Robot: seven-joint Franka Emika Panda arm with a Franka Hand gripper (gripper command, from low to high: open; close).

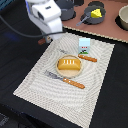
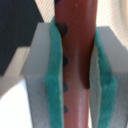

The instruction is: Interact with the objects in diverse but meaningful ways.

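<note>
In the wrist view my gripper (image 2: 75, 85) is shut on the reddish-brown sausage (image 2: 75, 45), which runs lengthwise between the teal pads (image 2: 54, 75). In the exterior view the gripper (image 1: 44, 40) hangs over the placemat's far corner on the exterior view's left, with a bit of the sausage (image 1: 41, 42) showing below it. The orange-brown bread loaf (image 1: 68, 63) lies on a small plate mid-mat. The white milk carton (image 1: 84, 46) stands upright behind it. The yellow cheese wedge (image 1: 95, 12) sits in the small grey saucepan (image 1: 90, 19) at the back.
A striped placemat (image 1: 45, 85) covers the dark table. An orange-handled fork (image 1: 65, 80) and knife (image 1: 86, 58) flank the plate. A larger grey pot (image 1: 66, 7) stands at the back, and a bowl (image 1: 123, 17) at the exterior view's far right.
</note>
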